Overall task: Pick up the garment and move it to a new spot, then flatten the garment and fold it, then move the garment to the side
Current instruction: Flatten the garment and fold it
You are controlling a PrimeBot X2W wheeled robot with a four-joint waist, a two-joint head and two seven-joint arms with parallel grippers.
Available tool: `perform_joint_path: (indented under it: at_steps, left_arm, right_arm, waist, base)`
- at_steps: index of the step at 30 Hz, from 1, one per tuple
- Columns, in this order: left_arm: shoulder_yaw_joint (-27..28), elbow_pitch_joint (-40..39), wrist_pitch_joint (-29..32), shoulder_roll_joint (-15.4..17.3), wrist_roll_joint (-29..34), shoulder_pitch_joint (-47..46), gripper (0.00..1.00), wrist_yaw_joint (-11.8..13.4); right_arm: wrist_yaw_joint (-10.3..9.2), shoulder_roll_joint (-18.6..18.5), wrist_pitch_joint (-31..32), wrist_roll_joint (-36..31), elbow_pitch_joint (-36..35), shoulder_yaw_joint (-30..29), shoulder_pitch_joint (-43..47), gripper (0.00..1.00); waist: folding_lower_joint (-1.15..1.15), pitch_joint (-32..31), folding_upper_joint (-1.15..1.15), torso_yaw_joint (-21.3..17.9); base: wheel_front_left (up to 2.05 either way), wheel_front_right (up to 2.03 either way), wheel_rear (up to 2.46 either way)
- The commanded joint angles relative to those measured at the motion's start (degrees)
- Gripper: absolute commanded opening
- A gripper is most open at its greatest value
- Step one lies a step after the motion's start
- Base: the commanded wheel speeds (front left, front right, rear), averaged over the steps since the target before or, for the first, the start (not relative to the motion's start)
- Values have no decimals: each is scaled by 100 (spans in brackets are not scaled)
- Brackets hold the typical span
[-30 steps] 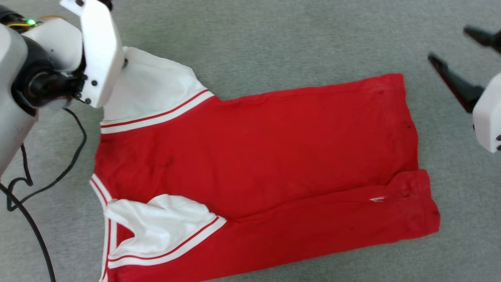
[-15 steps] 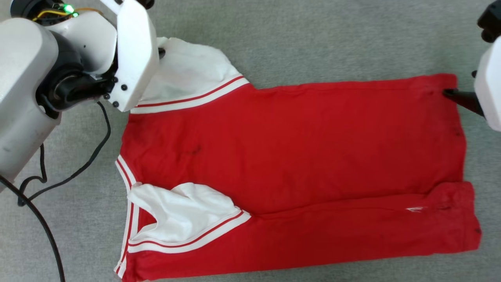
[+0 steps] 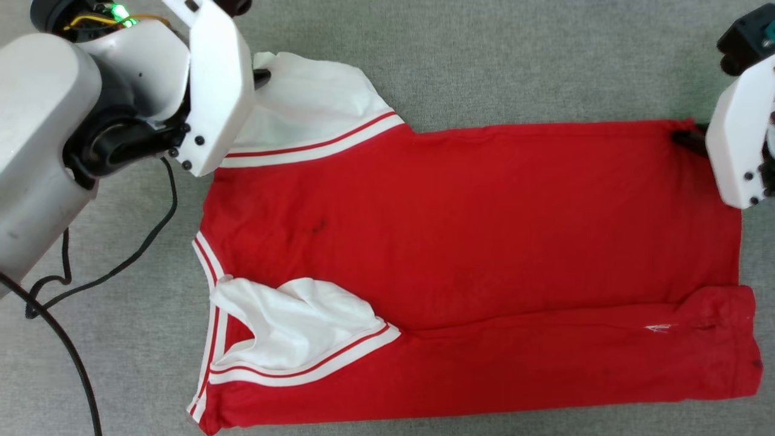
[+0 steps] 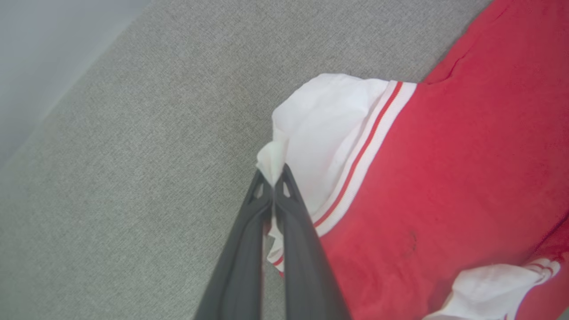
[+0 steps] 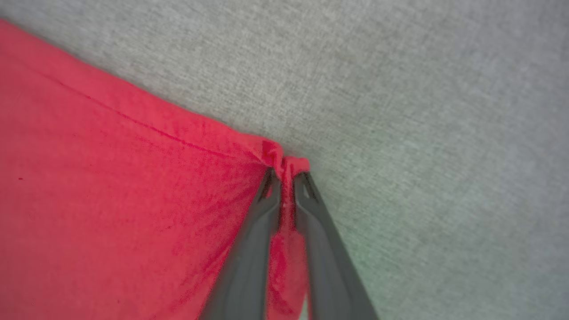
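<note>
The garment [image 3: 472,230] lies spread on the grey surface, plain red side up, with its lettering hidden. Its near long edge is folded over, and one white sleeve [image 3: 290,327] lies crumpled on top at the lower left. My left gripper [image 3: 263,75] is at the far left, shut on the edge of the other white sleeve [image 4: 320,129]; the left wrist view shows the cloth pinched at the fingertips [image 4: 273,173]. My right gripper [image 3: 687,138] is shut on the garment's far right hem corner [image 5: 284,162], which bunches between the fingers.
A black cable [image 3: 60,339] trails over the grey fabric surface [image 3: 484,60] at the left, under my left arm. In the left wrist view a paler strip [image 4: 44,44] borders the surface beyond the sleeve.
My right gripper, open and apart from the garment a second ago, has come down to the far hem corner and shut on it. The head view has shifted; the left gripper still holds the sleeve.
</note>
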Motion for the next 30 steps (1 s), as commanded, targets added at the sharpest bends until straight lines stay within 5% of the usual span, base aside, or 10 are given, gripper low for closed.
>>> perform_joint_path:
  at_steps: [1, 14, 30]
  left_arm:
    - [-37, 45, -142, 83, -59, 123, 0, -1]
    - [-242, -412, -903, 711, -318, 1172, 0, 55]
    - [-841, -1705, -1572, 1600, -683, 3254, 0, 803]
  right_arm:
    - [0, 190, -229, 85, 128, 263, 354, 0]
    - [-2, -351, -1794, 540, -351, 567, 866, 0]
    - [-2, -676, -2576, 868, -629, 1037, 2378, 0]
  waist:
    - [1, -259, 0, -51]
    - [1, -1624, 0, -208]
    - [1, -2411, 0, -230]
  base:
    - [0, 0, 0]
    - [0, 0, 0]
    - [0, 0, 0]
